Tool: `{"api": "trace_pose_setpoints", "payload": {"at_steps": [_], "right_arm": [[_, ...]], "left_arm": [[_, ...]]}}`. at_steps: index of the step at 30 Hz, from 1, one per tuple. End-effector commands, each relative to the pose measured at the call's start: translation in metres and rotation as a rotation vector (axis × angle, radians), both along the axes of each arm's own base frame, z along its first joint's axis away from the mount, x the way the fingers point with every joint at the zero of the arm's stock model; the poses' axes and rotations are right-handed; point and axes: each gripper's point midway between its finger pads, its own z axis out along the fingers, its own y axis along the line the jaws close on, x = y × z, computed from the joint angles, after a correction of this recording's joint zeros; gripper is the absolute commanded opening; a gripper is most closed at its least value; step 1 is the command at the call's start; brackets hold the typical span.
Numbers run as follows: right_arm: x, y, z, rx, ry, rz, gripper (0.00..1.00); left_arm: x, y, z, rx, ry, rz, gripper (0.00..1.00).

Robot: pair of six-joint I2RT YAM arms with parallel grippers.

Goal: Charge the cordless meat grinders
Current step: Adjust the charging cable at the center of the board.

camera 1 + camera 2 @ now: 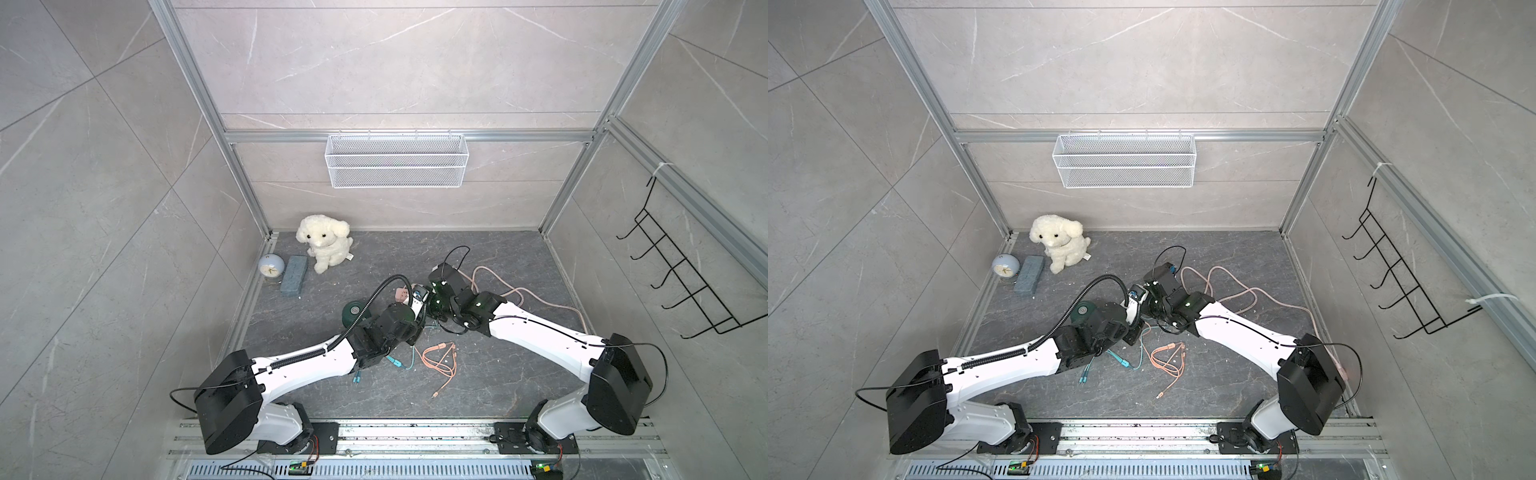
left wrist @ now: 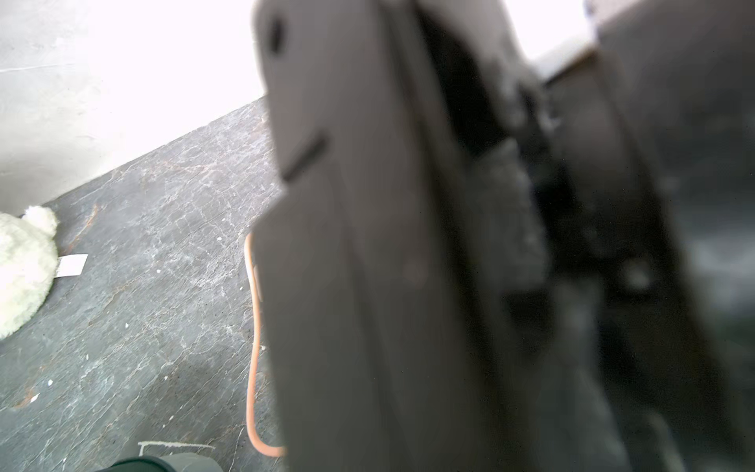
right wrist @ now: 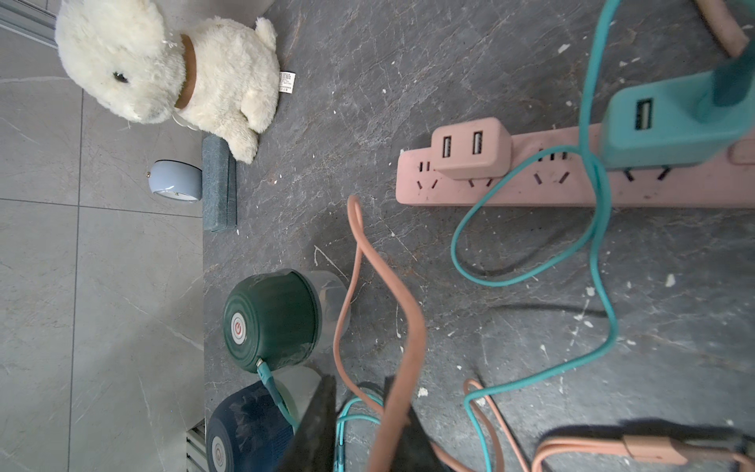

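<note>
Green grinder (image 3: pixel 271 318) sits on the table (image 3: pixel 531 327), teal cable (image 3: pixel 267 378) plugged in — blue grinder (image 3: pixel 245 429) beside it seems uncabled. Left end effector (image 1: pixel 420 300) is closed, on what I cannot tell. Right end effector (image 3: pixel 359 433) straddles the orange cable (image 3: pixel 398 408), grip unclear — next, seat its plug in blue.

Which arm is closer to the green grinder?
Left. The left arm lies right beside the green grinder; the right arm ends farther off, past the left arm's tip.
</note>
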Motion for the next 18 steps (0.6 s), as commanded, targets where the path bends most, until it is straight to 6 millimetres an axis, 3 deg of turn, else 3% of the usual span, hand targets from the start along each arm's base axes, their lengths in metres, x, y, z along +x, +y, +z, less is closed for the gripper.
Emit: {"api": "trace_pose_setpoints", "payload": {"at_steps": [1,11,18], "right_arm": [[-0.005,-0.008,0.011,0.010,-0.017,-0.006,0.23],[-0.006,-0.016,0.012,0.010,-0.029,-0.026,0.31],[-0.004,-0.017,0.014,0.038,-0.044,-0.034,0.28]], "left_arm": [[0.008,-0.002,0.014,-0.035,-0.030,0.024,0.00],[0.012,0.004,-0.001,0.006,-0.005,0.072,0.00],[0.008,0.005,0.000,-0.039,0.010,0.071,0.00]]}}
